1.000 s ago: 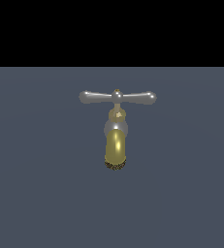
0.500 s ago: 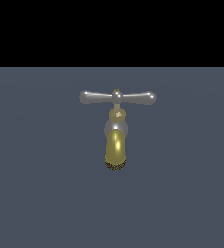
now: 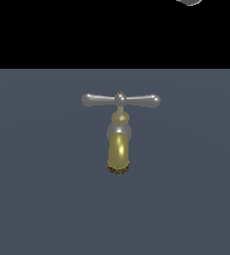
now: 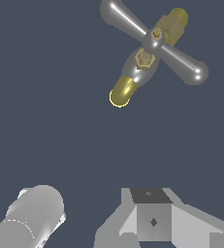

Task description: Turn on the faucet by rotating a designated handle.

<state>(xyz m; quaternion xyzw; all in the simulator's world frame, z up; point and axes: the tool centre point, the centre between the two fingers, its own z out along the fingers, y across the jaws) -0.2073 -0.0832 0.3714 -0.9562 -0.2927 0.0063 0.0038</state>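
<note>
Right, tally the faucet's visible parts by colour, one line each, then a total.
Silver: 1, the slim glossy silver crossbar handle
Gold-brass: 2, the rounded gold spout and the small brass stem
Grey: 1, the grey collar
Dark: 1, the dark speckled mouth
Total: 5

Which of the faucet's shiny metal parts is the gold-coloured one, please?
The curved spout hanging below the stem is gold, ending in a dark speckled mouth. The handle above it is a silver crossbar with two bulb-tipped arms.
</note>
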